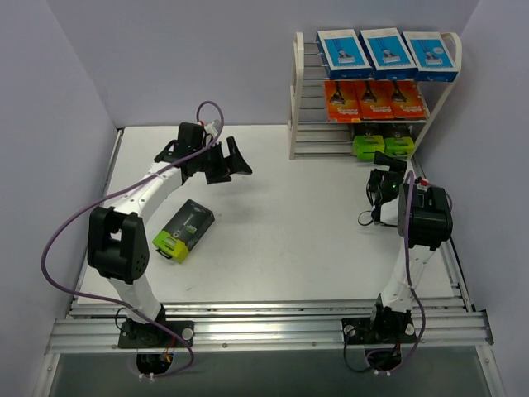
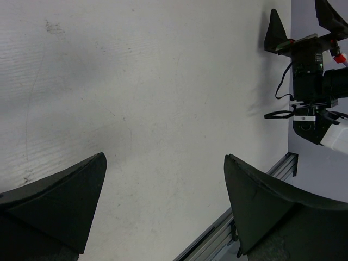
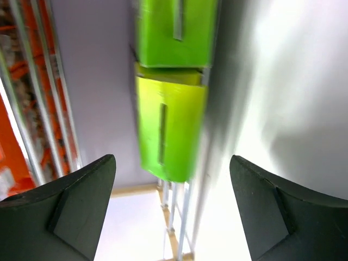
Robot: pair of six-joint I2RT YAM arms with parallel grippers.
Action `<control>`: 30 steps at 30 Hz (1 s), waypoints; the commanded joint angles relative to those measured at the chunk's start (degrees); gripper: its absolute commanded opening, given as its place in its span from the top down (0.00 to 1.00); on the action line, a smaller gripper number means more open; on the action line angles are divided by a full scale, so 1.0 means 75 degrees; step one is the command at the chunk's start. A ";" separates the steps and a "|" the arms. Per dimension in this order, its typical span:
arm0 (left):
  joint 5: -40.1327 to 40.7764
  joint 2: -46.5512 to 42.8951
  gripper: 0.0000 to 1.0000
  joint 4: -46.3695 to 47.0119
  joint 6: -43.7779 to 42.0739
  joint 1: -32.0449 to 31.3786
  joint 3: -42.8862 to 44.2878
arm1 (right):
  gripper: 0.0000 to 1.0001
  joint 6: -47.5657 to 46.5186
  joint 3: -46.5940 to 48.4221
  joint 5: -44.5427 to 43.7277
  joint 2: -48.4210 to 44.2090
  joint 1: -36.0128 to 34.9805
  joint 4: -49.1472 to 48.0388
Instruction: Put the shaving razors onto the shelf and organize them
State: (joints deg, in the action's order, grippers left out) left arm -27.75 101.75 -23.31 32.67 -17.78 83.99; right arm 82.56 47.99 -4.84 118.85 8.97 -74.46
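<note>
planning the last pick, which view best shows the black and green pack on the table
Top external: the pack lies in full view on the table. Neither wrist view shows it.

Lavender walls [image 1: 207, 58]; white tabletop [image 1: 289, 231] — evenly lit

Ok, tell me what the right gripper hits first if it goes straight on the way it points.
Most likely the lime-green end of a razor pack on the lowest tier of the shelf. It sits dead ahead of the open right gripper, though the distance is unclear.
</note>
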 commanded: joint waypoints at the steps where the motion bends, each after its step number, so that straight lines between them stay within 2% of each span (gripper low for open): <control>1: -0.0214 0.0050 0.02 0.0284 0.0039 0.0132 0.0075 | 0.19 0.0042 -0.0432 0.0188 -0.0565 0.0046 -0.0725; 8: -0.0226 -0.0079 0.02 0.0331 0.0051 0.0740 0.0075 | 0.18 -0.0706 -0.1569 0.0574 -0.1536 -0.0176 -0.0491; 12: -0.0016 -0.0161 0.02 0.0179 -0.0054 0.1268 0.0122 | 0.18 -0.1398 -0.2225 0.1043 -0.2380 -0.0679 -0.0116; 15: 0.0475 -0.0231 0.03 -0.0148 -0.0370 0.1667 0.0262 | 0.18 -0.1971 -0.2566 0.1114 -0.2907 -0.1579 0.0420; 16: 0.0651 -0.0243 0.03 -0.0254 -0.0533 0.1760 0.0321 | 0.18 -0.2379 -0.2578 0.1056 -0.3060 -0.2279 0.0714; 19: 0.1109 -0.0313 0.06 -0.0478 -0.0617 0.2135 0.0415 | 0.18 -0.3015 -0.2344 0.0799 -0.3506 -0.3559 0.1652; 20: 0.1226 -0.0429 0.06 -0.0501 -0.0617 0.2218 0.0404 | 0.18 -0.3272 -0.2262 0.0717 -0.3564 -0.4376 0.1816; 24: 0.2512 -0.0793 0.06 -0.0828 -0.0745 0.2791 0.0415 | 0.18 -0.3520 -0.1246 0.1066 -0.3145 -0.5811 0.2367; 26: 0.2703 -0.0887 0.06 -0.0923 -0.1049 0.2979 0.0508 | 0.18 -0.3532 -0.0706 0.1593 -0.2666 -0.6524 0.2544; 30: 0.3499 -0.0444 0.06 -0.1822 -0.1846 0.3156 0.1117 | 0.18 -0.3579 0.0467 0.1701 -0.2054 -0.7638 0.3305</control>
State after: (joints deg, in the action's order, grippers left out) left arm -8.64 98.37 -32.14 24.64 5.34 87.07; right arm 58.15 46.92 6.39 101.56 -43.42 -54.52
